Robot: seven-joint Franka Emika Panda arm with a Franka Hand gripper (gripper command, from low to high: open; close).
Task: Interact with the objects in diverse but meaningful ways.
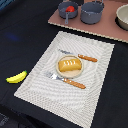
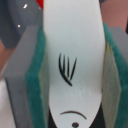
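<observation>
Claw (image 2: 75, 70): pads (image 2: 35, 80) pinched white elongated piece (image 2: 75, 45), seated lengthwise between them. Arm absent from exterior view, so you could not place bread loaf (image 1: 69, 65) or banana (image 1: 16, 77) relative to claw. Advice: keep your squeeze even; lower piece gently.

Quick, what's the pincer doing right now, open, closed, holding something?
Pincer: closed on a white elongated piece with black markings, clamped between its green pads. The arm is not in the exterior view.

White piece (image 2: 75, 65) between green pads (image 2: 36, 75)
</observation>
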